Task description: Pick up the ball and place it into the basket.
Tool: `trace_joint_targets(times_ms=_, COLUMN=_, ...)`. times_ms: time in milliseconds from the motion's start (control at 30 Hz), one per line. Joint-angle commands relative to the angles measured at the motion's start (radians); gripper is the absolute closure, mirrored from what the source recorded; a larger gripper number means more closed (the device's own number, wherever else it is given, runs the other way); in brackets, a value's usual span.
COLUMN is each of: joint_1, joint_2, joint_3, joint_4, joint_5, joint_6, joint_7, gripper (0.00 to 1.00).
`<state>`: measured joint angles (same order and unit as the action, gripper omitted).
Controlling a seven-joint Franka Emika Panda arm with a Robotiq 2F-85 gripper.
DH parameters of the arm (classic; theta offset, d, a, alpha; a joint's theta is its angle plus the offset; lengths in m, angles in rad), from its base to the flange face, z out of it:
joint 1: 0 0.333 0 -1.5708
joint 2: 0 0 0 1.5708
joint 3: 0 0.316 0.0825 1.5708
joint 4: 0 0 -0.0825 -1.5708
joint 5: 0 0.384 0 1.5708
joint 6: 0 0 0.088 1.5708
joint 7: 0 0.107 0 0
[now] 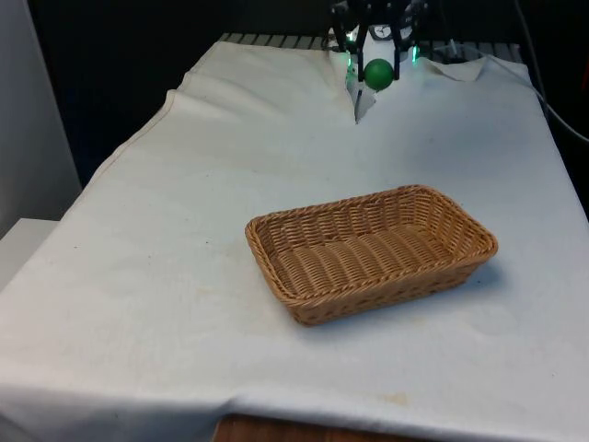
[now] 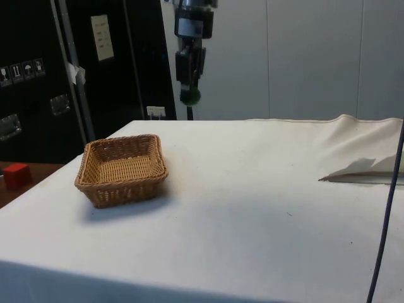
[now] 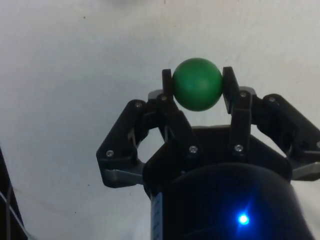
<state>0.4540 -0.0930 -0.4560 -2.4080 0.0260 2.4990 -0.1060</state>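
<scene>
One green ball (image 3: 197, 83) in pincer (image 3: 198, 85) grip.

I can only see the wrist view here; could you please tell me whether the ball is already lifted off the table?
Observer: Yes, in the side view the green ball hangs well above the cloth, held in the gripper.
Operator: Thank you. Is the basket beneath it?
Observer: No. In the front view the basket sits nearer the camera, apart from the ball.
Operator: Is anything in the basket?
Observer: No, its inside is bare wicker.
</scene>
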Motion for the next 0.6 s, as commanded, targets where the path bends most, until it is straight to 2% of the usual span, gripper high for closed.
trace_joint_targets(times_ms=0, joint_1=0.000, joint_2=0.007, joint_3=0.006, joint_4=0.012, joint_5=-0.018, joint_6=-0.014, joint_7=0.023, gripper=1.00)
trace_joint_targets(times_ms=67, joint_1=0.002, joint_2=0.010, joint_3=0.015, joint_4=0.023, joint_5=-0.015, joint_6=-0.026, joint_7=0.030, gripper=1.00)
trace_joint_targets(times_ms=100, joint_1=0.002, joint_2=0.002, joint_3=0.014, joint_4=0.016, joint_5=0.000, joint_6=-0.019, joint_7=0.013, gripper=1.00)
trace_joint_targets(times_ms=133, joint_1=0.002, joint_2=0.012, joint_3=0.019, joint_4=0.027, joint_5=-0.015, joint_6=-0.032, joint_7=0.034, gripper=1.00)
trace_joint_targets(times_ms=567, joint_1=0.011, joint_2=0.070, joint_3=0.081, joint_4=0.105, joint_5=0.002, joint_6=-0.083, joint_7=0.089, gripper=1.00)
